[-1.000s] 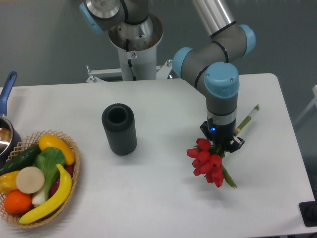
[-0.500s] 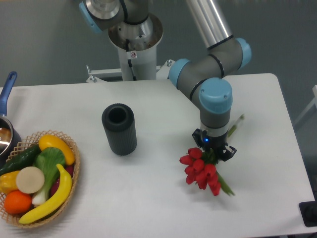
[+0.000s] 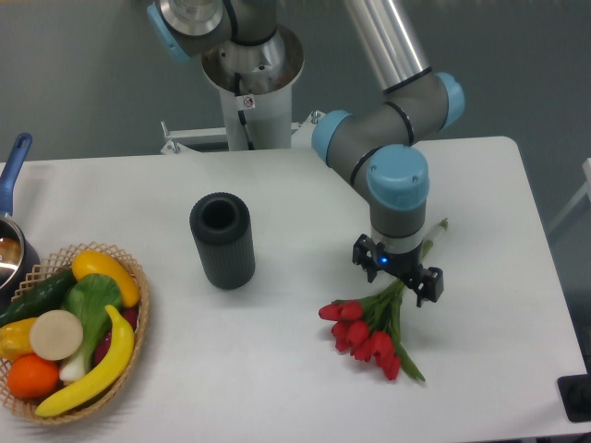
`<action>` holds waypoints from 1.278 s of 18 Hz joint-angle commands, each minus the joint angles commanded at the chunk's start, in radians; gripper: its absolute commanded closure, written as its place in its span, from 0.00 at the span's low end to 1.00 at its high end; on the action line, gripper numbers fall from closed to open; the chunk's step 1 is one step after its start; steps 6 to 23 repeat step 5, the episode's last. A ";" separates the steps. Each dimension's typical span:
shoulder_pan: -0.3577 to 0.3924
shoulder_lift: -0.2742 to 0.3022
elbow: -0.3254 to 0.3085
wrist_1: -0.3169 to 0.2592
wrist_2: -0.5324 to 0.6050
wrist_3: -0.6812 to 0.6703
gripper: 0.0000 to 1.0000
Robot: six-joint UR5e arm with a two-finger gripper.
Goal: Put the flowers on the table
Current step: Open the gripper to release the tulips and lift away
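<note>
Since a second ago, the flowers have dropped from the end effector and now lie flat on the bench, blooms toward the front, stems running under its spread fingers. With the fingers apart and gripping nothing, a straight lift away would avoid dragging the stems. Only one view shows: one bunch, one dark vase, one fruit basket, one pot.
</note>
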 joint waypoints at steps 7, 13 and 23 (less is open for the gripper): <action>0.017 0.000 0.000 -0.002 -0.003 0.068 0.00; 0.017 0.000 0.000 -0.002 -0.003 0.068 0.00; 0.017 0.000 0.000 -0.002 -0.003 0.068 0.00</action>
